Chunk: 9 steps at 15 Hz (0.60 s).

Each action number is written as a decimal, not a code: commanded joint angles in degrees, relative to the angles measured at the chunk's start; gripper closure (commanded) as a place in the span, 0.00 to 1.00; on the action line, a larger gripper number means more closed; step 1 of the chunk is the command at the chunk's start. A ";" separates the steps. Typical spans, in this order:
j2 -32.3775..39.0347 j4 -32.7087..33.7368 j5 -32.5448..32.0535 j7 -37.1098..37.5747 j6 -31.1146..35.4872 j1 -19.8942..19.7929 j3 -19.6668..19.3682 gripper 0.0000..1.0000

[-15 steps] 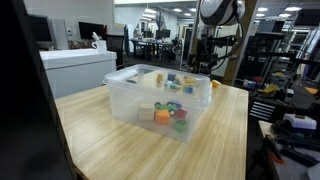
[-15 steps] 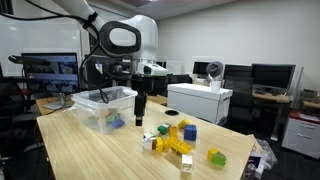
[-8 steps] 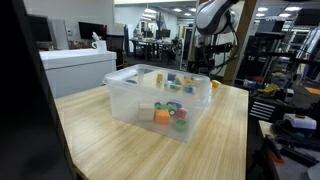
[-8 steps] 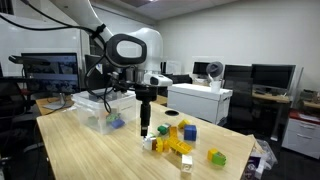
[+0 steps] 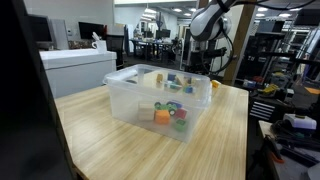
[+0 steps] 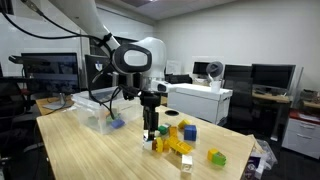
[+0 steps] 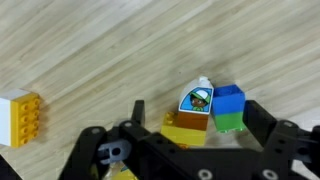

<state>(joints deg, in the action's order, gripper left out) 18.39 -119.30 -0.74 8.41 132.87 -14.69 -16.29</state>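
Only the wrist view shows the gripper (image 7: 193, 110) with jaws apart, framing the picture block (image 7: 197, 100) and blue block (image 7: 229, 97), lower centre; a yellow block (image 7: 20, 118) lies left. In an exterior view the clear bin (image 5: 130, 100) screens them.

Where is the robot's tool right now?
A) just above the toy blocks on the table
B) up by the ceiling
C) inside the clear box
A: the open tool hangs low over the pile of toy blocks on the table, outside the clear box.
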 commanded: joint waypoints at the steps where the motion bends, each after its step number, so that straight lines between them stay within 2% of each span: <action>1: 1.88 1.12 -0.34 -3.09 1.66 -0.32 1.01 0.00; 9: 3.83 1.37 -1.66 -3.24 3.35 0.99 1.99 0.00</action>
<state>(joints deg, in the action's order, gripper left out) 21.72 -117.85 -0.99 6.04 134.80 -13.90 -14.13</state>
